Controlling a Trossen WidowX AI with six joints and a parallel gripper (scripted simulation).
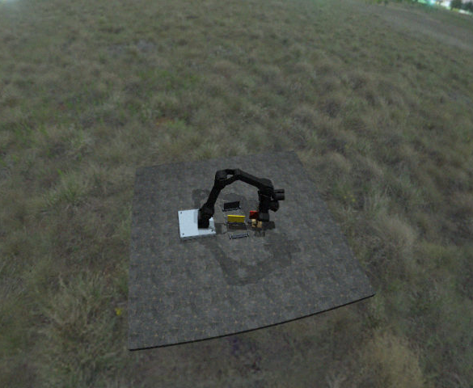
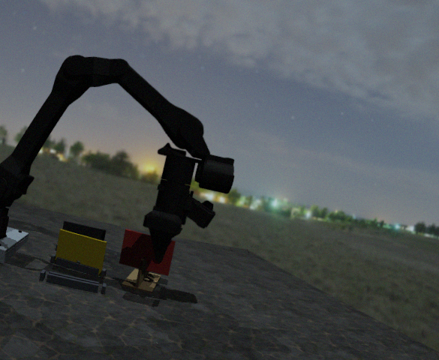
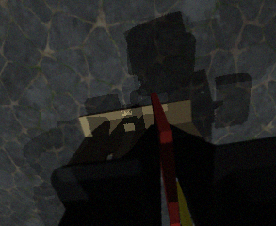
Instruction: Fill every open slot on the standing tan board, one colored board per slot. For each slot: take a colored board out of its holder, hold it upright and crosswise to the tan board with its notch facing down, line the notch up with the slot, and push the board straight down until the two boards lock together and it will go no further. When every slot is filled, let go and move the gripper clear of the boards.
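Observation:
The red board (image 1: pixel 253 214) (image 2: pixel 130 248) (image 3: pixel 166 137) is upright and crosswise to the standing tan board (image 1: pixel 256 223). My gripper (image 1: pixel 263 218) (image 2: pixel 159 260) (image 3: pixel 159 129) is shut on the red board from above. In the exterior view the red board's lower edge is above the tan base (image 2: pixel 146 287), and the tan upright overlaps its lower middle. The notch and slot are hidden, so I cannot tell how deep it sits. A yellow board (image 1: pixel 236 218) (image 2: pixel 80 247) (image 3: pixel 185 209) stands in its holder. A black board (image 1: pixel 231 205) (image 2: pixel 99 233) stands behind it.
An empty dark holder (image 1: pixel 238 236) (image 2: pixel 72 281) lies on the near side of the yellow board. The arm's pale base plate (image 1: pixel 188 224) (image 2: pixel 16 235) is to the left. The yellow and black boards stand between that plate and the tan board.

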